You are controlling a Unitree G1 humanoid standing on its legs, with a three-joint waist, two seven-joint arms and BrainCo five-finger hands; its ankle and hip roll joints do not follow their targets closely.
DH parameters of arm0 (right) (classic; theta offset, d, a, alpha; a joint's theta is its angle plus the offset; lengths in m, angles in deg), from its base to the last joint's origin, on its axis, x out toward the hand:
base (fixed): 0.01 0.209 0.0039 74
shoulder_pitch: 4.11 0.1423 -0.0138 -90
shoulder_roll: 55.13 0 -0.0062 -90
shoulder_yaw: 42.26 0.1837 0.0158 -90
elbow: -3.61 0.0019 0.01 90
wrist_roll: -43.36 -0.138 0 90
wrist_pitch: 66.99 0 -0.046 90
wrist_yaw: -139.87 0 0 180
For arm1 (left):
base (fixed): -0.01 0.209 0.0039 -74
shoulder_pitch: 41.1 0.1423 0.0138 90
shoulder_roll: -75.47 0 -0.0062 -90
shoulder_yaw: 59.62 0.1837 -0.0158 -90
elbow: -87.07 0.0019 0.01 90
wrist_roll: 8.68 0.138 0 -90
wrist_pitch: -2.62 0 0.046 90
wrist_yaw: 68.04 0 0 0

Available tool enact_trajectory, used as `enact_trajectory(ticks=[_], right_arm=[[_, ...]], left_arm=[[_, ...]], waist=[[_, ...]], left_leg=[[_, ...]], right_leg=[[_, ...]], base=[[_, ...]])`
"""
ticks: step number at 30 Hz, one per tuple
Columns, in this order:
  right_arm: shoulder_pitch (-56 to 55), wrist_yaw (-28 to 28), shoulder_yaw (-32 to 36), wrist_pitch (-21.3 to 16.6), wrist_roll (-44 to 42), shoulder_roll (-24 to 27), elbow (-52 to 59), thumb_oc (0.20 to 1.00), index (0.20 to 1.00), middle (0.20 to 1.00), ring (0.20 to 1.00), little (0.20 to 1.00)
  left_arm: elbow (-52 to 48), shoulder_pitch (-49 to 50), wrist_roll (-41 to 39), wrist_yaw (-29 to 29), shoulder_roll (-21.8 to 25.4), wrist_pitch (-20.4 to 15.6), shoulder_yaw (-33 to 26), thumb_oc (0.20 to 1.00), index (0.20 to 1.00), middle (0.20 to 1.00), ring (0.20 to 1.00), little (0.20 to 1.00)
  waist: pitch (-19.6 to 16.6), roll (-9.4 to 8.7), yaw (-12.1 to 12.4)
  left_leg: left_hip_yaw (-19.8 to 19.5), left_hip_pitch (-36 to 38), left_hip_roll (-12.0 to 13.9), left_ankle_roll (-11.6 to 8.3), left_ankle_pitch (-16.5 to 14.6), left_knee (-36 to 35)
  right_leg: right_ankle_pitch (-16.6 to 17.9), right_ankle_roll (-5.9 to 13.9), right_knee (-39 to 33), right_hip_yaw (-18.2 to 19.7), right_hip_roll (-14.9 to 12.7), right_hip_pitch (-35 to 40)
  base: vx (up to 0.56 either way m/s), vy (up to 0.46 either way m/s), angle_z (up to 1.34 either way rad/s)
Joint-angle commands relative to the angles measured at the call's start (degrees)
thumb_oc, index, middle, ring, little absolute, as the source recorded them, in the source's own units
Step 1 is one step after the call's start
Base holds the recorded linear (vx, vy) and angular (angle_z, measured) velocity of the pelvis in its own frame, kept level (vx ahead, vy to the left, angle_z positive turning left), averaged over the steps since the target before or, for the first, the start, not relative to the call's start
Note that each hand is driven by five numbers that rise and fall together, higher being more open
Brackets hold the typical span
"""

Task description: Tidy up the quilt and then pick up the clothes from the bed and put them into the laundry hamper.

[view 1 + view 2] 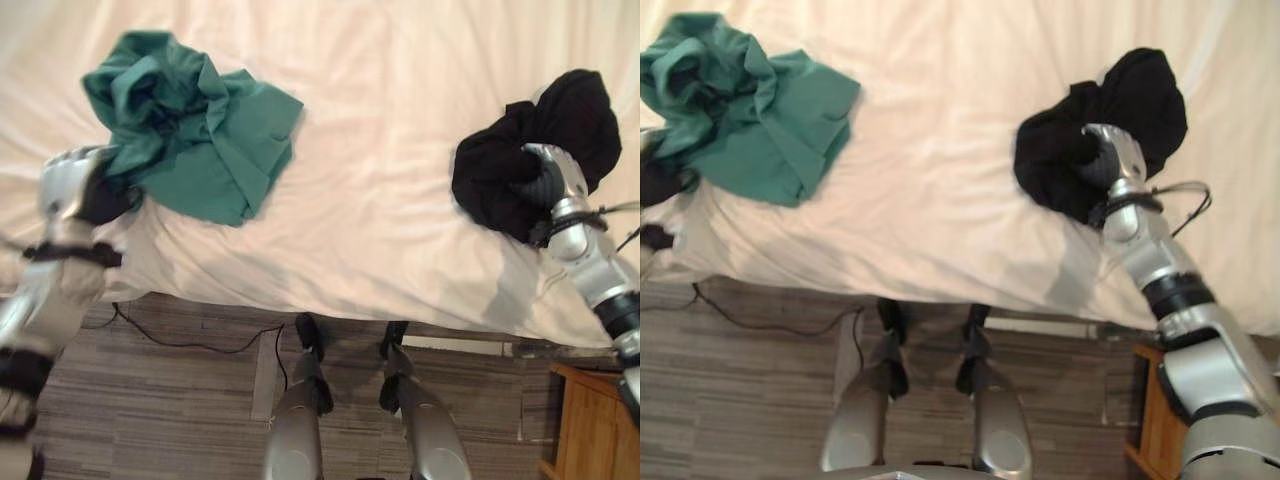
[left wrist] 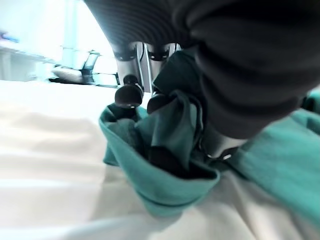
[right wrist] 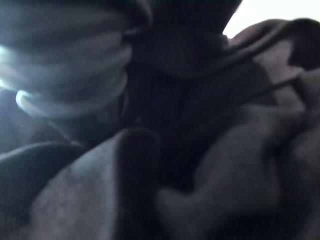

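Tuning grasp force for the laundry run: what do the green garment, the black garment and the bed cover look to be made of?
Crumpled green garment: thin matte woven cloth, probably cotton; it holds sharp creases and folded edges. Bunched black garment: thicker, soft matte fabric, maybe knit or fleece; its folds are rounded, its weave unreadable. Pale cream quilt: smooth light cloth with shallow wrinkles.

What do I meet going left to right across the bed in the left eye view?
Left hand → green garment, bunched where that hand grips it → bare stretch of white quilt → black garment → right hand, dug into the black garment.
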Motion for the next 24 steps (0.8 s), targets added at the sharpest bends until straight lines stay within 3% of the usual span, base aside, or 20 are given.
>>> enact_trajectory(ticks=[1, 2, 8, 13, 18, 21, 24], right_arm=[[-11.1, -6.6, -4.9, -0.6, -3.6, -5.8, -2.7, 0.2, 0.2, 0.2, 0.2, 0.2], [-15.2, -6.4, -2.7, -0.9, -3.9, -8.6, -1.4, 0.2, 0.2, 0.2, 0.2, 0.2], [-26.2, -7.1, 6.1, -2.3, -10.1, -14.1, 3.9, 0.2, 0.2, 0.2, 0.2, 0.2], [-37.5, -12.9, 16.6, -5.1, -28.6, -21.9, 9.0, 0.2, 0.2, 0.2, 0.2, 0.2], [-44.1, -16.8, 20.1, -5.6, -35.8, -24.9, 13.9, 0.2, 0.2, 0.2, 0.2, 0.2], [-47.7, -18.2, 20.3, -5.1, -35.0, -25.6, 18.0, 0.2, 0.2, 0.2, 0.2, 0.2], [-48.0, -18.6, 19.3, -5.1, -34.6, -25.8, 19.2, 0.2, 0.2, 0.2, 0.2, 0.2]], left_arm=[[0.3, -4.5, -1.5, 1.5, -11.1, -3.9, 4.1, 0.2, 0.2, 0.2, 0.2, 0.2], [2.3, -5.2, 0.3, 0.0, -15.5, -2.2, 5.6, 0.2, 0.2, 0.2, 0.2, 0.2], [2.0, -0.7, 2.0, -0.4, -18.3, -1.1, 3.7, 0.2, 0.2, 0.2, 0.2, 0.2], [0.4, 7.4, -1.7, -2.1, -23.0, -1.8, -1.6, 0.2, 0.2, 0.2, 0.2, 0.2], [2.0, 13.2, -6.6, -4.1, -27.2, -1.9, -4.7, 0.2, 0.2, 0.2, 0.2, 0.2], [5.7, 17.1, -11.2, -5.6, -31.3, -1.5, -6.0, 0.2, 0.2, 0.2, 0.2, 0.2], [8.0, 17.8, -12.6, -5.5, -32.5, -1.5, -5.5, 0.2, 0.2, 0.2, 0.2, 0.2]], waist=[[-3.7, 2.18, -2.0], [-5.4, 1.14, -2.9], [-9.0, 0.18, -4.6], [-12.7, -0.15, -6.9], [-15.0, -0.29, -8.1], [-16.9, -0.59, -8.7], [-16.9, -0.84, -8.8]], left_leg=[[2.6, 2.6, 6.6, -7.45, -2.9, -0.2], [2.7, 4.4, 6.3, -6.93, -3.8, -0.2], [3.4, 9.7, 5.4, -6.16, -5.6, -0.2], [4.3, 14.7, 4.7, -5.45, -7.0, -0.2], [4.8, 17.6, 4.5, -5.13, -7.8, -0.2], [5.2, 19.6, 4.2, -4.65, -8.5, -0.2], [4.9, 20.4, 3.9, -4.25, -8.6, -0.2]], right_leg=[[-3.8, 6.72, -0.3, 1.1, -7.2, 2.0], [-4.3, 6.54, -0.3, 1.0, -6.7, 3.8], [-5.2, 6.8, -0.3, 1.4, -6.4, 8.4], [-5.8, 6.88, -0.3, 2.6, -6.0, 12.2], [-5.9, 6.84, -0.3, 3.2, -5.9, 14.4], [-5.9, 6.89, -0.3, 3.7, -5.7, 15.8], [-5.8, 6.8, 0.0, 3.5, -5.6, 16.8]], base=[[0.15, -0.027, 0.19], [0.15, -0.027, 0.1], [0.13, 0.05, -0.1], [0.06, 0.107, -0.22], [0.02, 0.088, -0.19], [-0.02, 0.113, -0.09], [-0.03, 0.068, -0.21]])
